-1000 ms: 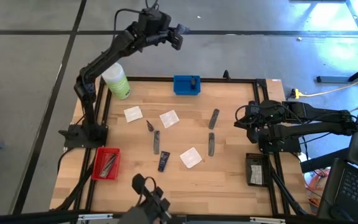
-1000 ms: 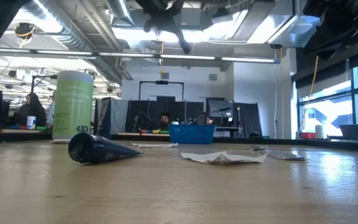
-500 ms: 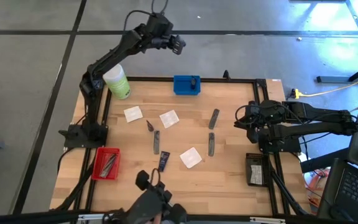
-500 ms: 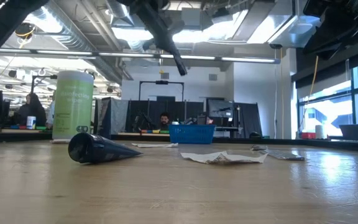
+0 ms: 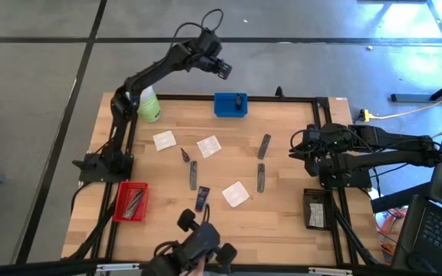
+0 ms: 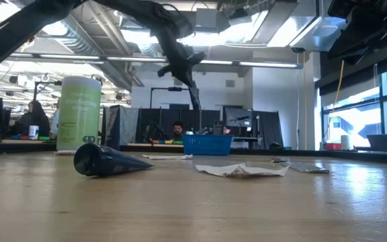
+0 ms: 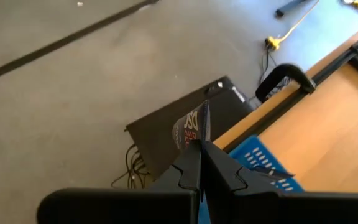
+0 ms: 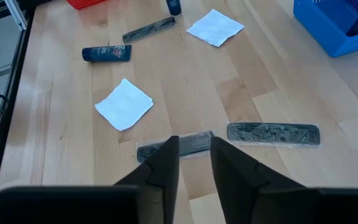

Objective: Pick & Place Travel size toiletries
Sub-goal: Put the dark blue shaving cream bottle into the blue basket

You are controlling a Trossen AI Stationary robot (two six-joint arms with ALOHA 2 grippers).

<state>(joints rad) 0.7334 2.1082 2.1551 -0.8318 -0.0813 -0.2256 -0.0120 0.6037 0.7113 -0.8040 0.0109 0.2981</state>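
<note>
Pale wooden planks of the table carry the travel size toiletries: white sachets, slim grey combs, a dark cone and the navy tube, scattered around the middle. My right pincer hangs at three o'clock, fingers parted a little and holding nothing, with a grey comb just ahead of it. My left pincer is raised off the table at twelve o'clock, beyond the blue tray, pressed closed on a small dark tube. To grasp well, I judge I should straddle that comb across its narrow width, then descend squarely.
</note>
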